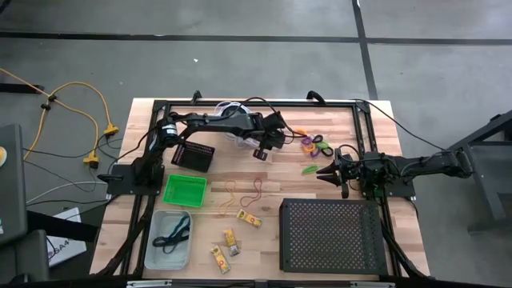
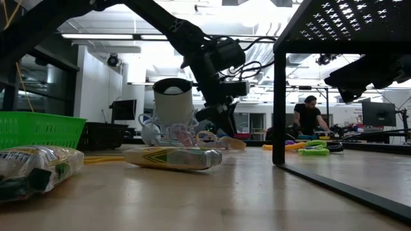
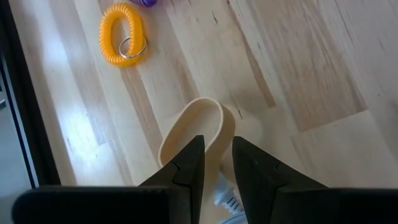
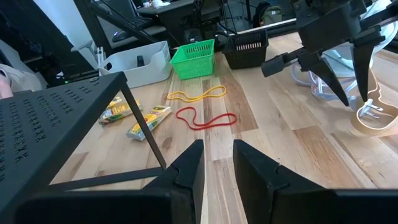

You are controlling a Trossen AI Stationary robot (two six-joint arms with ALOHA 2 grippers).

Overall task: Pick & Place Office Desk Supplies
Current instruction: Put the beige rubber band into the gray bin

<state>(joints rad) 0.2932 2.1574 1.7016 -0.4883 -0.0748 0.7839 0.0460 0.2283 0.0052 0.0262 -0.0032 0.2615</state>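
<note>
- Left wrist view: a cream band loop (image 3: 198, 129) lies on the tabletop (image 3: 311, 74), its near end running between the left hand's (image 3: 216, 163) fingers, which stand narrowly apart around it; whether they pinch it I cannot tell.
- An orange coil ring (image 3: 122, 34) lies well beyond the loop.
- The right hand (image 4: 217, 165) hovers over bare tabletop, fingers slightly parted, holding nothing; a red rubber band (image 4: 205, 117) and a yellow rubber band (image 4: 196, 94) lie ahead of it.
</note>
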